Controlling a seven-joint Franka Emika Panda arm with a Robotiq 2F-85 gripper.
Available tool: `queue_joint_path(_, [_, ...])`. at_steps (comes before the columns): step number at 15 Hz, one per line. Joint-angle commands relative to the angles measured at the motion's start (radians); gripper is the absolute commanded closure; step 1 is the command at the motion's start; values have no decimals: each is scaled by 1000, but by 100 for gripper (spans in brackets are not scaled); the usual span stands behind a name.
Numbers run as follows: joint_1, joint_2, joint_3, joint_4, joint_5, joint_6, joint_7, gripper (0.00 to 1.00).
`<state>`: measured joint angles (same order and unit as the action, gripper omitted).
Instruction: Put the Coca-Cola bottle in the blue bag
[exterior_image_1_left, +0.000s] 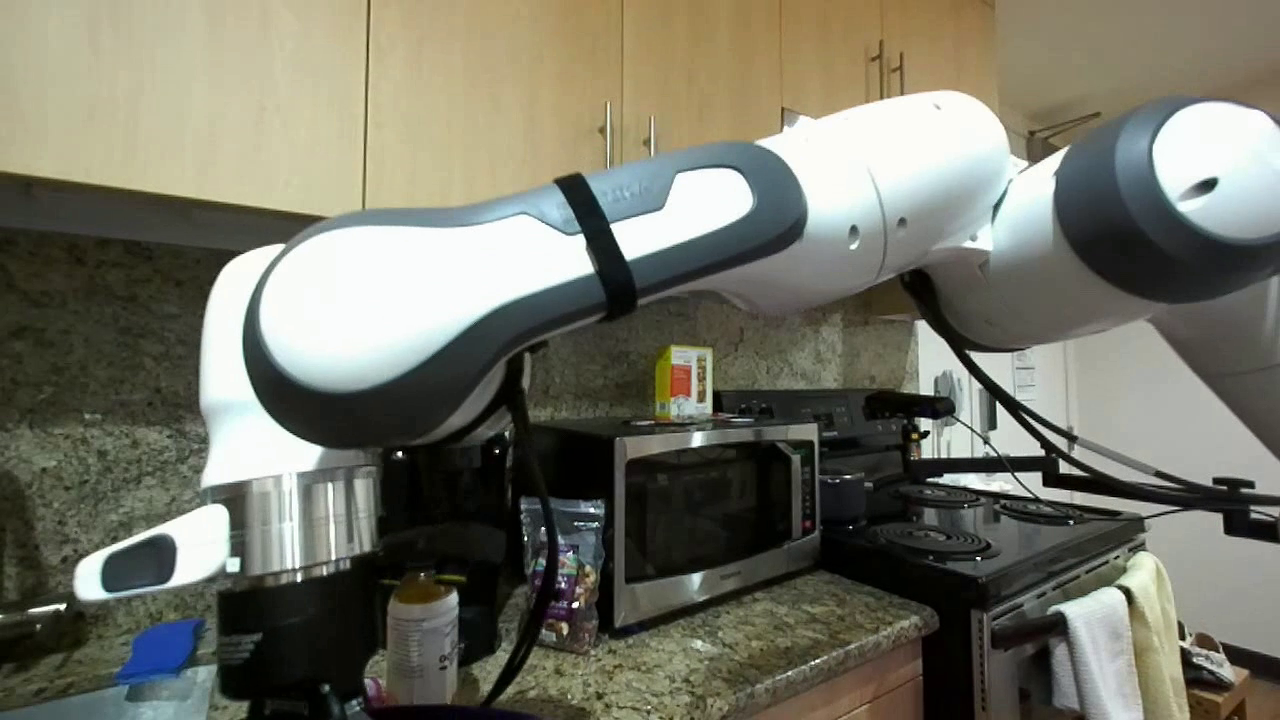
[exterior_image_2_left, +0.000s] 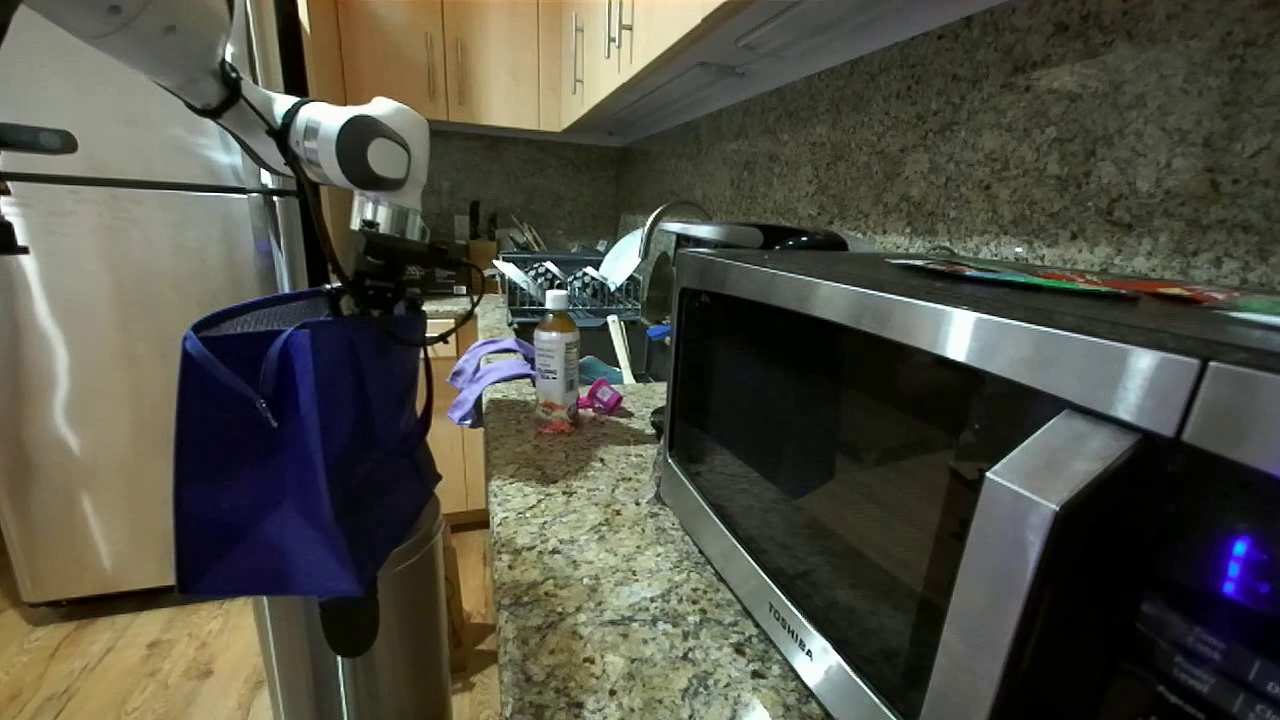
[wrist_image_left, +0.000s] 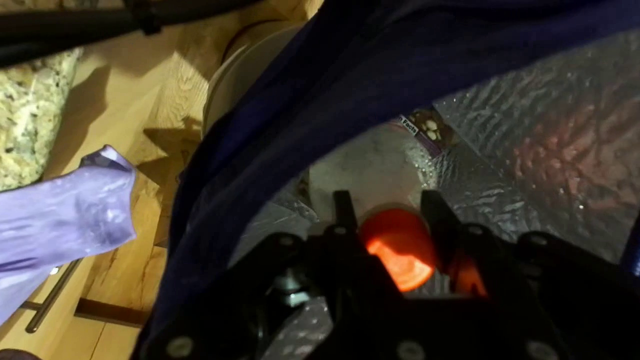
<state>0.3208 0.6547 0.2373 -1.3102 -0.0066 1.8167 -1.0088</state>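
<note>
The gripper (wrist_image_left: 387, 200) grasps the Coca-Cola bottle (wrist_image_left: 400, 232) by its red cap (wrist_image_left: 395, 260) inside the rim of the blue bag (exterior_image_2_left: 260, 480). Probably heavy, slick and squeezable lower down, it should hold best at the stiff cap or neck. Beyond, a white-capped bottle (exterior_image_2_left: 557, 365) stands near the edge of the counter (exterior_image_2_left: 600, 560).

Around the cola bottle (wrist_image_left: 398, 250) in the fingers (wrist_image_left: 345, 210), the blue bag (wrist_image_left: 270, 150) blocks 8 round to 1 o'clock in the wrist view; free room opens at 2. In an exterior view, a white-capped bottle (exterior_image_2_left: 557, 365) on the bench (exterior_image_2_left: 600, 540) and the microwave (exterior_image_2_left: 870, 420) obstruct 2 to 3 o'clock from the bag.
</note>
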Motion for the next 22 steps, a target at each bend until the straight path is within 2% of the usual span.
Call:
queue_joint_path(1, [-18, -44, 1, -105, 27, 47, 28, 88])
queue_joint_path(6, [-35, -44, 32, -178, 13, 98, 39, 88])
queue_joint_path(12, [-14, -36, 71, -270, 7, 200, 63, 88])
queue_joint_path(13, [-11, -36, 74, -285, 6, 230, 79, 38])
queue_joint_path(14, [-10, -43, 74, -301, 1, 256, 94, 37])
queue_joint_path(20, [-6, -75, 74, -382, -17, 385, 181, 1])
queue_joint_path(22, [-1, -100, 71, -398, -32, 397, 213, 0])
